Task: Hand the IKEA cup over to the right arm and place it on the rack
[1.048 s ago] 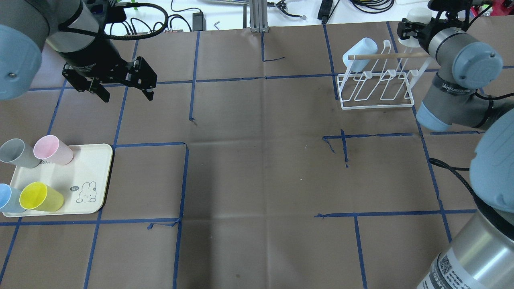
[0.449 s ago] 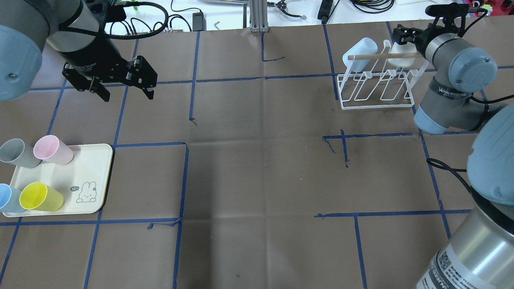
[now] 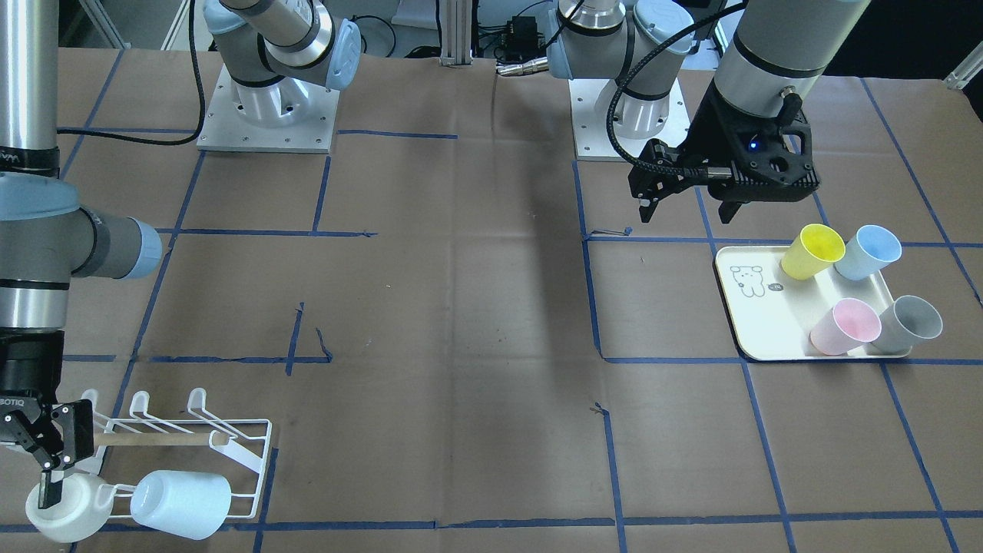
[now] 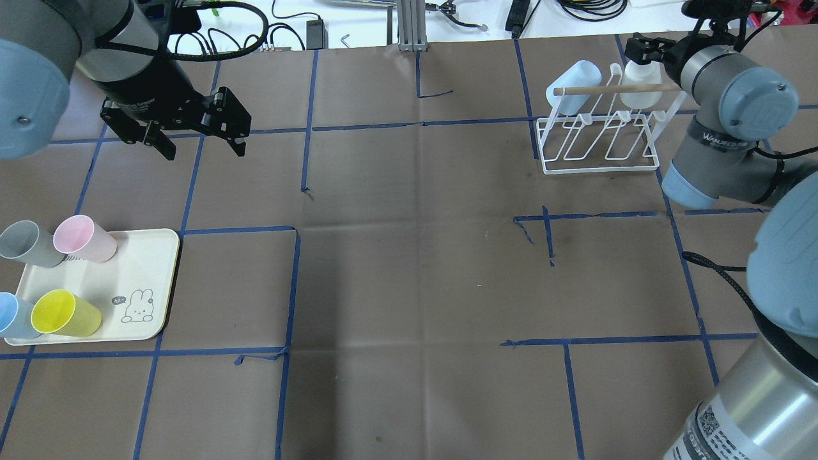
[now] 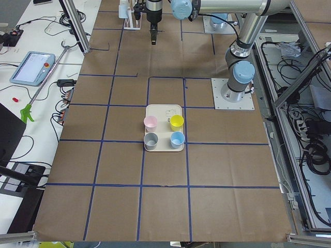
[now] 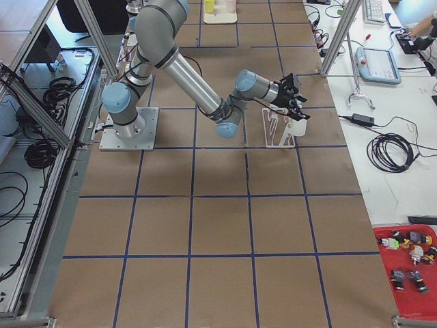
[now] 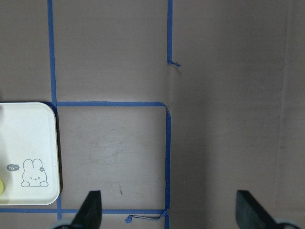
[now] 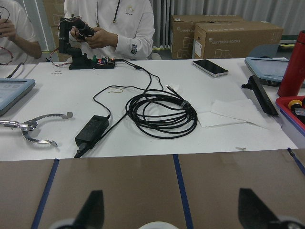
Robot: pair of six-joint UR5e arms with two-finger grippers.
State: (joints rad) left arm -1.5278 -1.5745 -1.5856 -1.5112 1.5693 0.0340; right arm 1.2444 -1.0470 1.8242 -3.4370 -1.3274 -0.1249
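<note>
The white wire rack (image 4: pixel 601 144) with its wooden dowel (image 4: pixel 613 89) stands at the far right; it also shows in the front view (image 3: pixel 230 430). A white IKEA cup (image 4: pixel 641 92) hangs tilted on a rear prong, beside a pale blue cup (image 4: pixel 573 80) on the rack. My right gripper (image 4: pixel 644 51) sits just behind the white cup (image 3: pixel 65 503). Its fingers (image 8: pixel 90 212) are spread wide, and only the edge of the cup's base (image 8: pixel 157 225) shows between them. My left gripper (image 4: pixel 198 144) is open and empty, above the table at the far left.
A cream tray (image 4: pixel 150 281) at the near left holds grey (image 4: pixel 25 243), pink (image 4: pixel 83 237), blue (image 4: pixel 13 316) and yellow (image 4: pixel 64 313) cups. Blue tape lines cross the brown table. Cables and people are beyond the far edge.
My right gripper brought the white cup down from above the rack onto a rear prong, then drew back slightly. My left arm barely moved.
</note>
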